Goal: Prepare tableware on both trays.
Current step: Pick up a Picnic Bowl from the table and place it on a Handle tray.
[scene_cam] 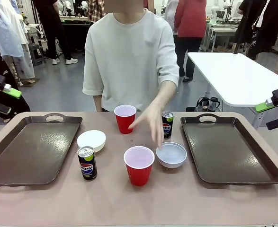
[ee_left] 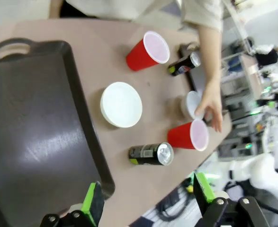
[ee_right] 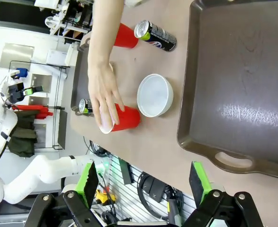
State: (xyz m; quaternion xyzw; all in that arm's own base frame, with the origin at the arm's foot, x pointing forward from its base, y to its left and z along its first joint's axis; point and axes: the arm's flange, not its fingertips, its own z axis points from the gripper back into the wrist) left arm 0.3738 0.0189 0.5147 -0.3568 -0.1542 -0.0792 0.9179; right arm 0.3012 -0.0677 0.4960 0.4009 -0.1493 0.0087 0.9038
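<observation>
While the person's hand (scene_cam: 150, 124) hovers near the bowl (scene_cam: 171, 154), loading hasn't begun: your left gripper (ee_left: 147, 196) and right gripper (ee_right: 143, 182) gape empty, so take the left bowl.

Left tray (scene_cam: 30, 151) and right tray (scene_cam: 231, 151): floors open to approach from above. The counter (scene_cam: 186, 203) between them is crowded: near cup (scene_cam: 139, 165), far cup (scene_cam: 125, 118), left bowl (scene_cam: 91, 140), near can (scene_cam: 87, 163) and far can (scene_cam: 167, 124) stand close together. The person's hand (scene_cam: 150, 124) hangs over the right bowl (scene_cam: 172, 155), blocking that lane.
</observation>
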